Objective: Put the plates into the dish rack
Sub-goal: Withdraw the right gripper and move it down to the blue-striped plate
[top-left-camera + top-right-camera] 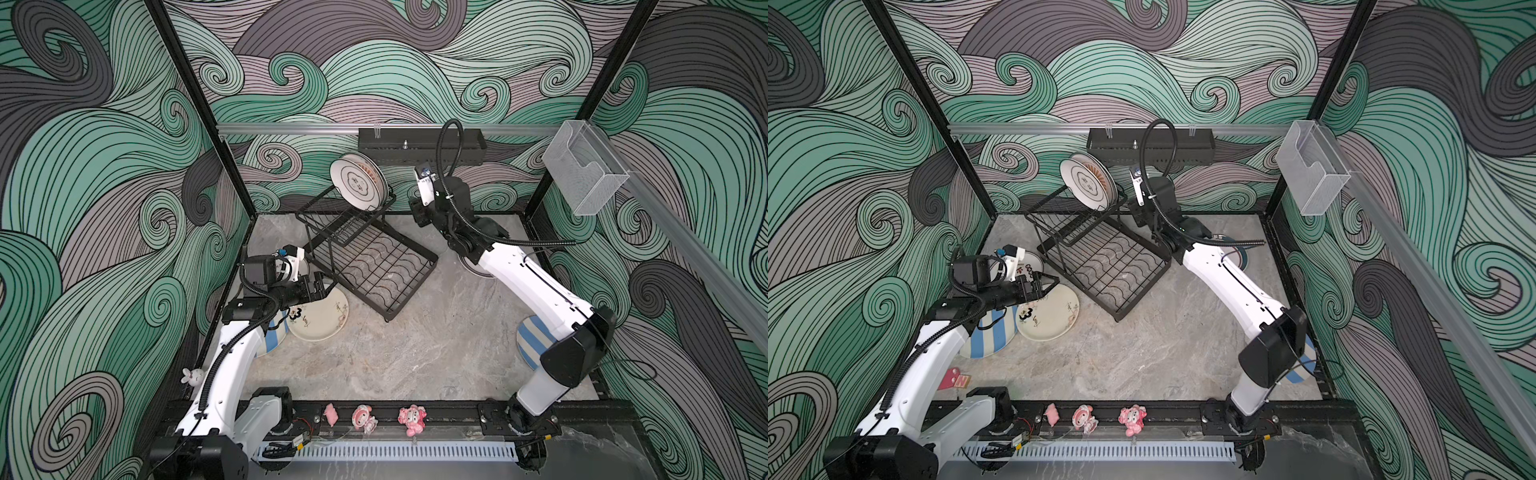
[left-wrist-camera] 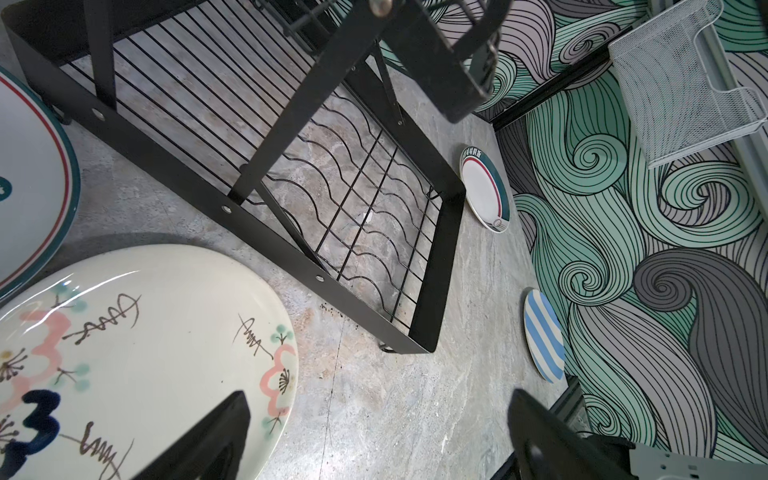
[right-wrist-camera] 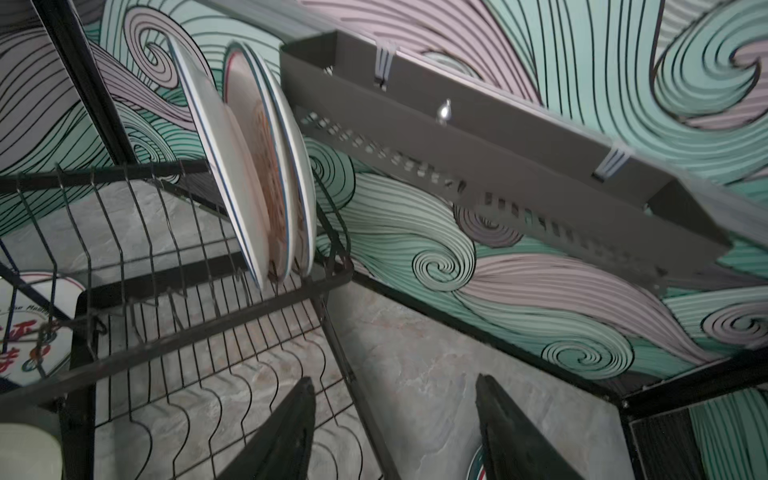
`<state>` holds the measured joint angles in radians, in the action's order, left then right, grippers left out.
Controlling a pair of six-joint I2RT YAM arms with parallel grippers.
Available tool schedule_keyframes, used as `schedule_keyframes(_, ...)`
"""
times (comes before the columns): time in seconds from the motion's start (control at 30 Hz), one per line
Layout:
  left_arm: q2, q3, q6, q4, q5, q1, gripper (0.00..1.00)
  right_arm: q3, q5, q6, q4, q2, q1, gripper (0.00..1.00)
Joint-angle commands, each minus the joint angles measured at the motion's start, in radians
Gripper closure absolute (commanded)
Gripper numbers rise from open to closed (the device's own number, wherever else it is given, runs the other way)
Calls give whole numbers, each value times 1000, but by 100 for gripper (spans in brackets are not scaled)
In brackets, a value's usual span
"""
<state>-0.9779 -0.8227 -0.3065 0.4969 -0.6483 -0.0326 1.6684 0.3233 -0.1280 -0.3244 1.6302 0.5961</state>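
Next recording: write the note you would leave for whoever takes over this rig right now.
Left gripper: open, empty, above the cream plate's edge.
Right gripper: open, empty, beside the dish rack's upper basket.
Done: about three plates stand on edge in that basket.
To do: five plates lie on the table: the cream plate, a striped plate under the left arm, a teal-rimmed plate by the rack, and on the right side a second teal-rimmed plate and a second striped plate.
The rack's lower tray holds nothing.
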Motion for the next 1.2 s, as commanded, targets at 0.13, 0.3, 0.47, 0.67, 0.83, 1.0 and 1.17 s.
schedule_keyframes(0.13, 19, 5, -4, -5, -26, -6, 1, -341, -58, 184, -57, -278, -112, 36)
schedule_keyframes(0.3, 19, 8, -3, -10, -45, -1, 1, -517, -13, 242, -193, -422, -198, 35)
schedule_keyframes(0.47, 6, 9, -9, -33, -83, 17, 1, -646, 92, 289, -349, -516, -254, 35)
schedule_keyframes(0.67, -3, 13, -8, -53, -87, 54, 1, -784, -25, 408, -394, -617, -353, 33)
schedule_keyframes(0.83, -22, 5, 7, -52, -49, 132, 1, -866, -81, 474, -392, -628, -427, 31)
schedule_keyframes(1.0, -65, -16, -23, -66, 36, 239, 1, -910, -155, 490, -392, -575, -500, 30)
schedule_keyframes(1.17, -121, -18, -43, -122, 49, 308, 1, -948, -291, 514, -345, -524, -617, 30)
